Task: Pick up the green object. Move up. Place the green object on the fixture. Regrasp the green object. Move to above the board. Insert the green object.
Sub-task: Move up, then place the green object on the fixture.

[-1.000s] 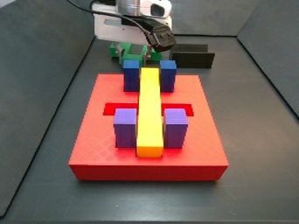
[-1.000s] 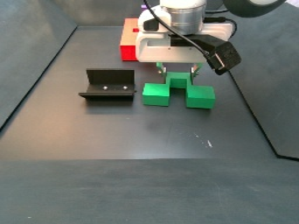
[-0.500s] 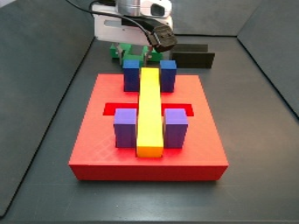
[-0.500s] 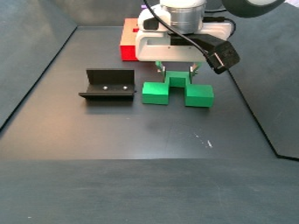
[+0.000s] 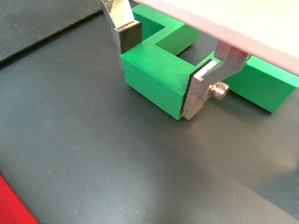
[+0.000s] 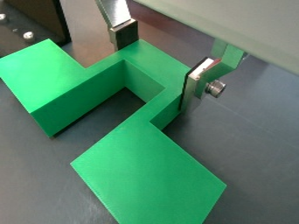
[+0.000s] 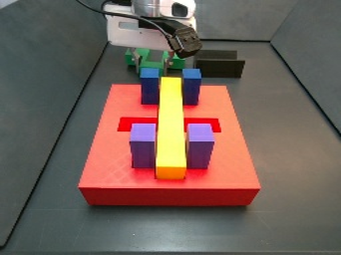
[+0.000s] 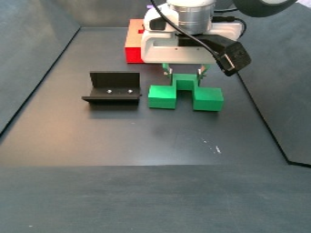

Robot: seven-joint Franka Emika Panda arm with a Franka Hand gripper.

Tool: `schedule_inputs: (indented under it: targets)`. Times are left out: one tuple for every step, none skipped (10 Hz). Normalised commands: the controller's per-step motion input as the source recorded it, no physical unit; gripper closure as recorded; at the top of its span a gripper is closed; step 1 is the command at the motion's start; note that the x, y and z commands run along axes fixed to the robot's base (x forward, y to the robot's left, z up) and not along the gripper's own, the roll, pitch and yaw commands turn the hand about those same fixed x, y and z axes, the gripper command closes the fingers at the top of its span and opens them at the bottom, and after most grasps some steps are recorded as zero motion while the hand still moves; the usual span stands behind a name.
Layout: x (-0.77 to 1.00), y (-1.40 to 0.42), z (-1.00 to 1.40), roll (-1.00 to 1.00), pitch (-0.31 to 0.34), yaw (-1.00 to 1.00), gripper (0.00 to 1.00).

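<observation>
Wrist views: gripper [image 5: 167,54] fingers straddling the green object's [image 6: 111,105] central arm, clamping it; side views: green object [image 8: 185,95] lies on the floor beside the fixture [image 8: 111,91]; the gripper body partly hides it.

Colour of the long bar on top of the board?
Yellow. The bar lies along the red board, clearest in a side view; the gripper is behind it.

Gripper [image 6: 156,61] jaws straddle green object [image 6: 111,118] middle section; fixture [image 6: 26,19] beside.
</observation>
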Motion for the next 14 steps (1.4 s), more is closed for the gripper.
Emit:
schedule_inputs:
  targets:
    - [0.0, 0.0, 0.83, 0.0, 0.0, 0.0, 1.0]
    - [-0.09, 0.07, 0.76, 0.0, 0.048, 0.04, 1.0]
    - [-0.09, 0.03, 0.57, -0.03, 0.054, 0.03, 1.0]
    - [-0.06, 0.01, 0.38, -0.06, 0.04, 0.02, 1.0]
    - [-0.01, -0.04, -0.1, 0.0, 0.0, 0.0, 1.0]
    - [0.0, -0.03, -0.1, 0.0, 0.0, 0.0, 1.0]
    - [0.0, 0.0, 0.0, -0.03, 0.0, 0.0, 1.0]
    - [0.52, 0.18, 0.21, -0.6, 0.269, 0.0, 1.0]
    - [0.55, 0.19, 0.46, -1.0, 0.309, -0.01, 1.0]
    - [0.52, 0.2, 0.42, -1.0, 0.323, 0.0, 1.0]
    - [0.49, 0.25, 0.42, -1.0, 0.237, 0.0, 1.0]
    - [0.5, 0.23, 0.35, -1.0, 0.257, 0.0, 1.0]
    - [0.48, 0.19, 0.32, -1.0, 0.194, 0.0, 1.0]
    - [0.35, 0.09, 0.18, -1.0, 0.0, 0.0, 1.0]
